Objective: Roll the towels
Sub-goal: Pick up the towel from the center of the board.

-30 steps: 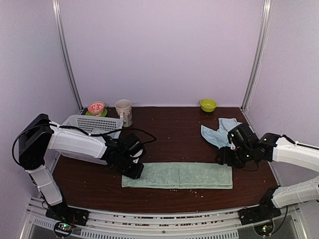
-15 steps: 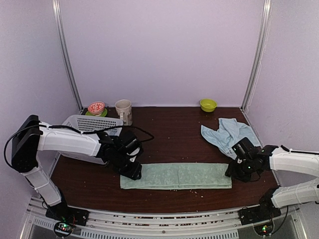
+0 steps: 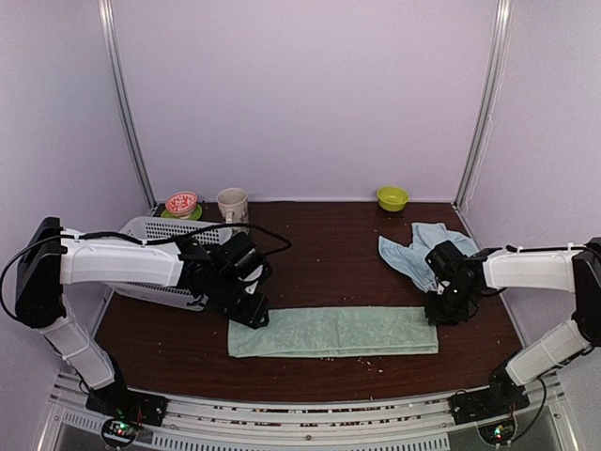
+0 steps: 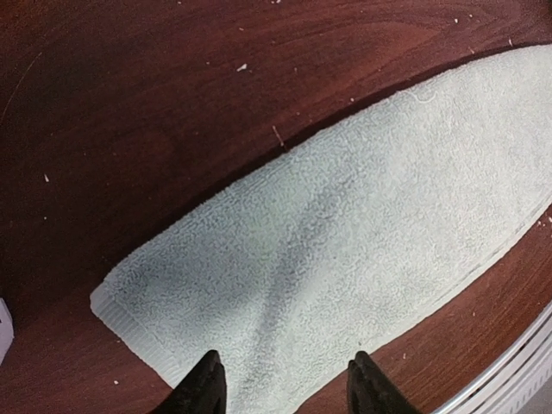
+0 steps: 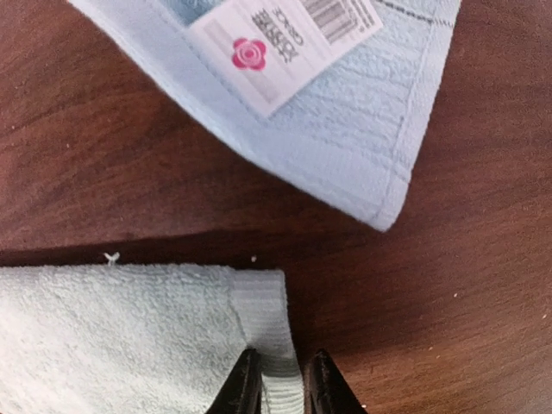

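mint green towel (image 3: 333, 331) lies flat as a long strip on the tabletop (image 3: 319, 254). left gripper (image 4: 285, 388) fingers apart over its left end. right gripper (image 5: 278, 386) part open at its right hem. light blue towel (image 3: 421, 249) crumpled just beyond.

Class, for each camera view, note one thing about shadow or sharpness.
Top external: even, soft light across the table. Left wrist: a dark shadow streak crosses the green towel. Right wrist: the label on the blue towel is sharp.
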`<state>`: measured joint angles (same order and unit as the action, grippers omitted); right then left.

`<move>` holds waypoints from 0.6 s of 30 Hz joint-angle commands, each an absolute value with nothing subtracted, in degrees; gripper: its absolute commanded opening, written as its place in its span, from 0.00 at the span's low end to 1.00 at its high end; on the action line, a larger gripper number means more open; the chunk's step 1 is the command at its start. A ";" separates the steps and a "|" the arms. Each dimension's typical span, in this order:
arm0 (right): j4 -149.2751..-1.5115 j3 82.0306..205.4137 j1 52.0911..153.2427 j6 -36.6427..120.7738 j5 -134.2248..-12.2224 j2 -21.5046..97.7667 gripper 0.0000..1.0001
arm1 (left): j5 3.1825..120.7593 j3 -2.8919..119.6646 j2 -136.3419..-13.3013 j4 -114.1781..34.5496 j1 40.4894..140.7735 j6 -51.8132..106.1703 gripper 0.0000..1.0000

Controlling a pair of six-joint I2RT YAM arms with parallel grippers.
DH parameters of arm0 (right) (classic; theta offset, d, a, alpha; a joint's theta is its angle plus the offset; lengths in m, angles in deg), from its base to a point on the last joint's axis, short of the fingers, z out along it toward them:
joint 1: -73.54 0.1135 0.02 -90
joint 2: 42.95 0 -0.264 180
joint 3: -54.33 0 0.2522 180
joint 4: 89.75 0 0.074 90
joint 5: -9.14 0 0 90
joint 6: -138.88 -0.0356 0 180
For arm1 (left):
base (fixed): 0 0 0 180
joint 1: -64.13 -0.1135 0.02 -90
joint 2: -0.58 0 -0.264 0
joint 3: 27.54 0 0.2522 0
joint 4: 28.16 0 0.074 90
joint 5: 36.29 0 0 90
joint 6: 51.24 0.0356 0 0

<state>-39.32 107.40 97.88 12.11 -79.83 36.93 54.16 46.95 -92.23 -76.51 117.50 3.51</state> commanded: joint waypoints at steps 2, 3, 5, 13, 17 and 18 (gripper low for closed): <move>-36.07 114.71 97.07 17.29 -84.94 41.15 0.21 | 52.34 48.43 -91.47 -75.52 117.66 4.09 0.48; -35.56 116.09 97.03 17.48 -85.39 41.19 0.21 | 52.19 48.69 -91.58 -75.57 117.61 4.19 0.48; -34.38 117.79 96.95 17.24 -85.03 40.21 0.27 | 51.94 49.32 -91.93 -75.92 117.57 4.59 0.48; -35.08 107.53 99.77 8.22 -76.79 25.55 0.40 | 51.47 49.13 -92.38 -74.65 117.49 4.58 0.48; -38.18 99.73 101.05 3.23 -72.81 20.53 0.35 | 51.60 49.60 -93.80 -73.96 117.18 4.50 0.48; -38.98 98.37 101.12 2.17 -72.18 19.78 0.35 | 51.60 49.79 -94.07 -73.97 117.14 4.54 0.48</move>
<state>-36.88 103.51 100.37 8.32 -76.72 22.28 52.23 48.19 -92.73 -76.18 117.47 3.95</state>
